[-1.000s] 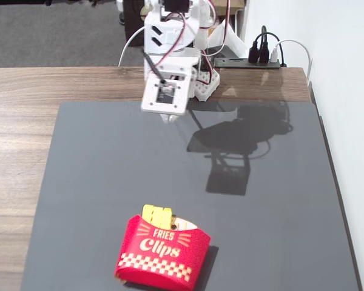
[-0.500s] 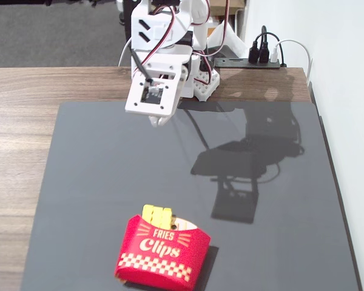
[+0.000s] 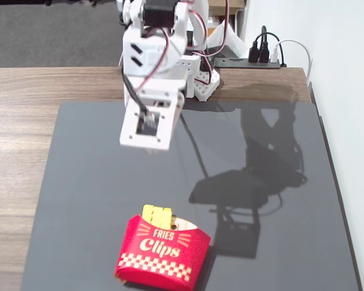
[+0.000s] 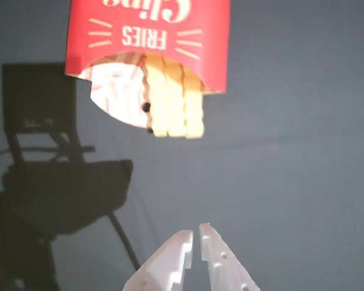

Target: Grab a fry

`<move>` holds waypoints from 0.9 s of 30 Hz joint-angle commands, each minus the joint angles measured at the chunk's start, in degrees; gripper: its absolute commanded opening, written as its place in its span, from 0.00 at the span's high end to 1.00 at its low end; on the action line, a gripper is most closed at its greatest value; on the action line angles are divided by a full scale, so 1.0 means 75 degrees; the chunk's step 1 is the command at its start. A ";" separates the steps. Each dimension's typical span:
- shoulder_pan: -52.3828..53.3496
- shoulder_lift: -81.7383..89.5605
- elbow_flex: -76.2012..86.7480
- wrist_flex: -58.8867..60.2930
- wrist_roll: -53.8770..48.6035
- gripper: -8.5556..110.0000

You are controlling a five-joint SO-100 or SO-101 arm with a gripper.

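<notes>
I am seeing the red "Fries Clips" carton (image 3: 162, 257) lying on the dark mat (image 3: 279, 254) in the lower centre of the fixed view, holding yellow fries (image 4: 173, 100) whose tips are sticking out of its mouth. In the wrist view their long axes are running top to bottom, tips pointing down-frame toward my gripper (image 4: 196, 237). The gripper's fingertips are sitting nearly together, empty, well apart from the fries.

A red carton (image 3: 162, 254) printed "Fries Clips" lies at the near edge of a dark grey mat (image 3: 279, 254). The mat covers a wooden table (image 3: 24, 151). A black power strip (image 3: 258, 59) with plugs sits at the far right, beside a white wall (image 3: 346, 91).
</notes>
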 commanded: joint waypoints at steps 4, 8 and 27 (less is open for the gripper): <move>-0.0281 -0.0949 -0.1184 -0.0258 0.0000 0.91; -0.0445 -0.1359 -0.1453 -0.0352 0.0035 0.91; -0.0352 -0.2730 -0.1688 -0.0902 -0.0023 0.74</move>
